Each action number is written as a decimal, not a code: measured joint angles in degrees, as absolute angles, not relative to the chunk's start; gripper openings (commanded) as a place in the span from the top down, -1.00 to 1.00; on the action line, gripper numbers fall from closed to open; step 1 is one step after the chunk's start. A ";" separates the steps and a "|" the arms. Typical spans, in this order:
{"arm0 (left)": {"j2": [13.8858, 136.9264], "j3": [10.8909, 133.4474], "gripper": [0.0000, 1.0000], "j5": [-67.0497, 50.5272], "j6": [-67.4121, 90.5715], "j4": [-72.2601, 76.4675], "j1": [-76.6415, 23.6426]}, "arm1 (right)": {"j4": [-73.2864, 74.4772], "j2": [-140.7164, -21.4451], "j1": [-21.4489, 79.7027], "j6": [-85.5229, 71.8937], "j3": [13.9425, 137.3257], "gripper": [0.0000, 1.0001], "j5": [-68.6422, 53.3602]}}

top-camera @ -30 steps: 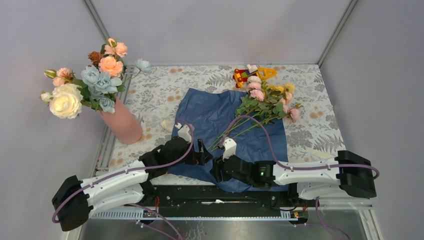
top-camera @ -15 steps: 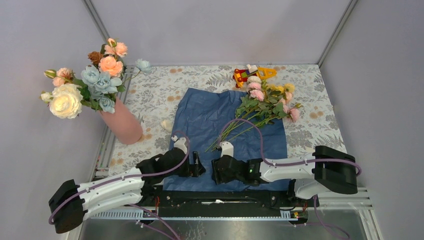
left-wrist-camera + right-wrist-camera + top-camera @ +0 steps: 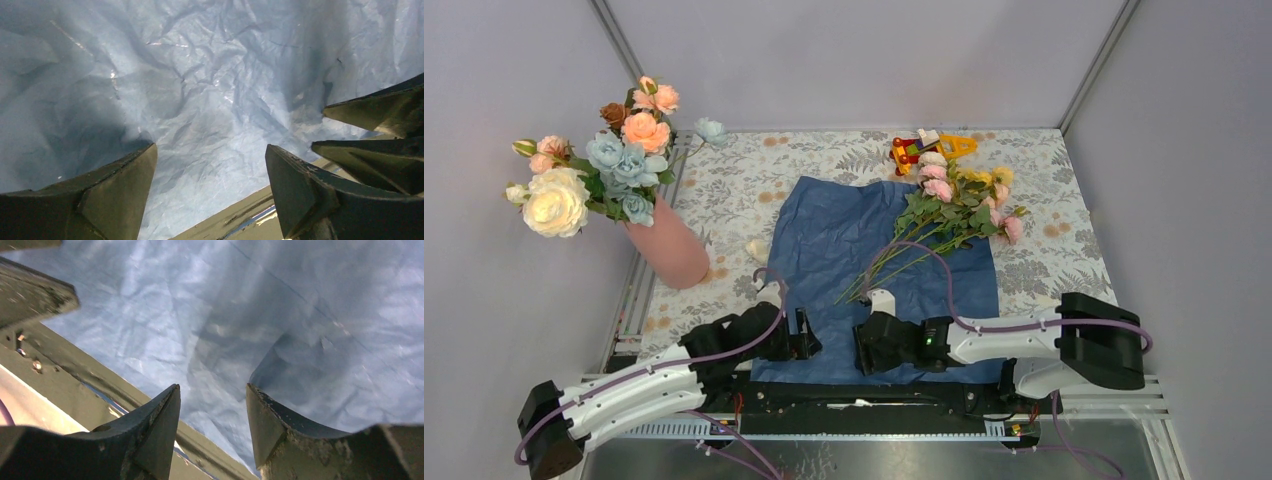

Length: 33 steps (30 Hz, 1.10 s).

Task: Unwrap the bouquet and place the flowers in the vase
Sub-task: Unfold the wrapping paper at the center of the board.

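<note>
Lying on crinkled blue paper (image 3: 834, 230) near the table's far right corner, the small pink, yellow and cream roses (image 3: 959, 195) look light and floppy; their thin green stems (image 3: 889, 265) seem the best hold. Only the overhead view shows them and the salmon-pink tapered vase (image 3: 672, 252) at the left edge; the wrist views show only paper under the left pincer (image 3: 210, 150) and right pincer (image 3: 212, 387), both apart and empty.

We are looking at one soft, evenly lit overhead view and two dimmer close-ups.
From above we are getting sharp detail and faint shadows, with the cream bloom (image 3: 555, 205) glowing almost white. In the wrist views we are seeing small glints on the crinkled blue paper (image 3: 210, 100), dark shadows beside the fingers (image 3: 115, 200), and the right view looking softer.
</note>
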<state>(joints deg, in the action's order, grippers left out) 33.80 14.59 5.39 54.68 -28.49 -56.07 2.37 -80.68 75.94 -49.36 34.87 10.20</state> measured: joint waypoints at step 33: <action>45.25 15.79 -0.87 3.29 50.70 -15.46 -48.10 | 7.62 -59.70 59.40 -58.89 19.88 -0.23 0.95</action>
